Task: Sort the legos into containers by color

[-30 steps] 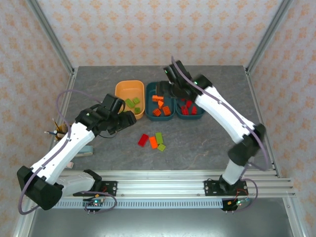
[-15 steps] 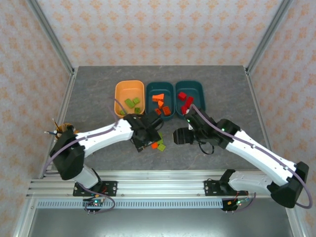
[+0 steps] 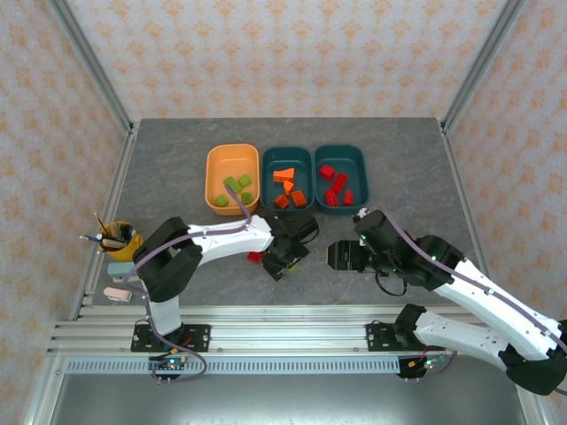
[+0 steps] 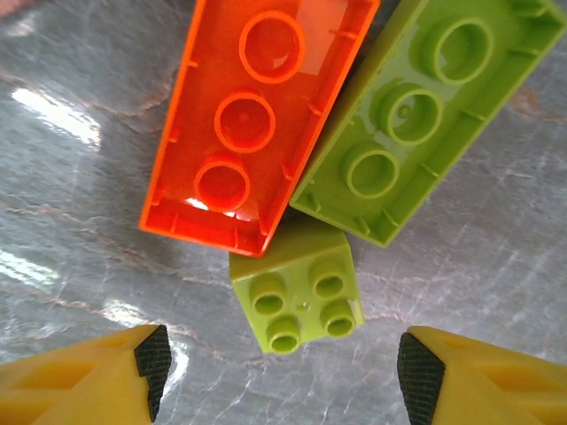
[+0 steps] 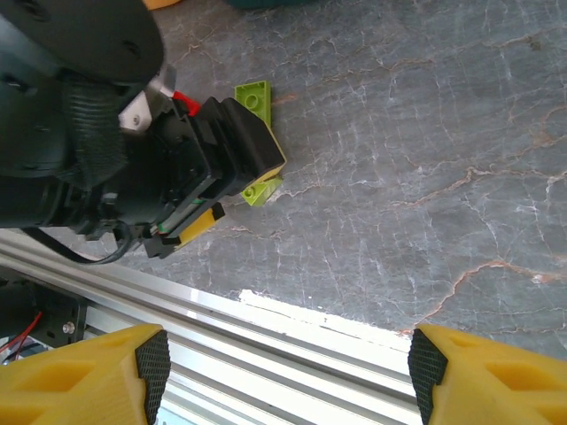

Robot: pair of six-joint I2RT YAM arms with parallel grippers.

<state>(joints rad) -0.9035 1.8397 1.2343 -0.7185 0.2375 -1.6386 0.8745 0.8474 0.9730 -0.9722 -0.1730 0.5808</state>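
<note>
Where the containers [image 3: 287, 148] stand: side by side in a row at 12 o'clock on the bench [image 3: 416, 159].
Light orange tub [image 3: 232, 162]: lime legos [image 3: 235, 188] inside.
Middle teal tub [image 3: 287, 158]: orange legos [image 3: 285, 177] inside.
Right teal tub [image 3: 352, 161]: red legos [image 3: 337, 186] inside.
Loose legos: orange brick [image 4: 257, 124], long lime brick [image 4: 425, 115] and small lime brick [image 4: 299, 297] touching in a cluster at 6 o'clock of the middle tub; red brick [image 3: 255, 258] at the cluster's 9 o'clock.
Left tool [image 4: 283, 367]: jaws apart, empty, low over the cluster.
Right tool [image 5: 283, 372]: jaws apart, empty, at 3 o'clock of the other tool.
Open room: bare bench toward 3 o'clock; rail [image 3: 292, 332] along the 6 o'clock edge; pencil cup [image 3: 120, 239] at the 9 o'clock edge.
</note>
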